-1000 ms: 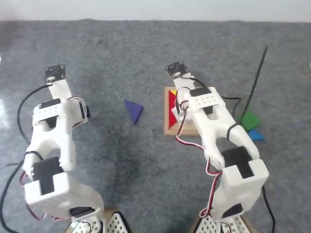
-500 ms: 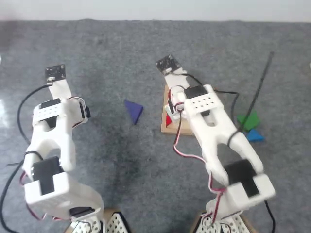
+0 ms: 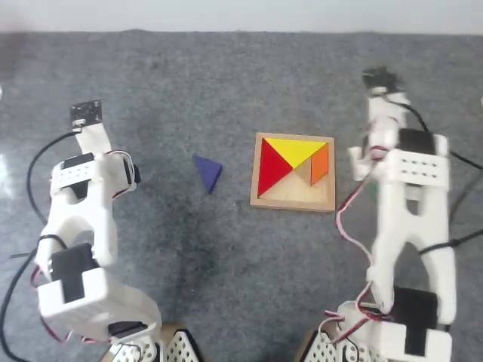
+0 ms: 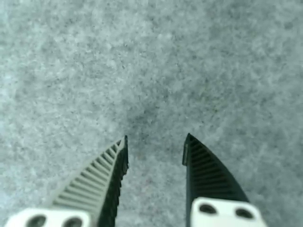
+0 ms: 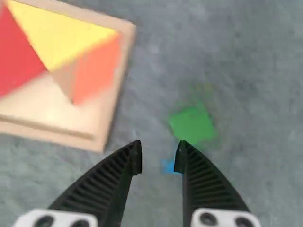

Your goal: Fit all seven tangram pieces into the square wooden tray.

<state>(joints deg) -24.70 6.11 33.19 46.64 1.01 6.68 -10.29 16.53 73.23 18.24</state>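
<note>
The right hand (image 5: 158, 152), narrowly open and empty, hovers over the blue piece (image 5: 167, 166) at three o'clock of the tray (image 3: 291, 205). Closing here could also catch the neighbouring green piece (image 5: 191, 125).

A mottled grey, felt-like covering (image 3: 189, 83) spreads across the whole worktop, its nap fine and speckled. Along the far edge runs a plain, pale strip (image 3: 241, 13), evenly lit.

The table (image 3: 189, 83) is covered in grey, fuzzy, matt cloth like felt. The square tray (image 3: 293, 205) is pale bare wood, smooth and matt, and its red piece (image 3: 269, 167) looks smoothly painted. The left arm (image 3: 79, 219) and right arm (image 3: 411, 196) are smooth white plastic. The right gripper (image 5: 157, 151) has ribbed, matt black plastic fingers (image 5: 118, 175).
</note>
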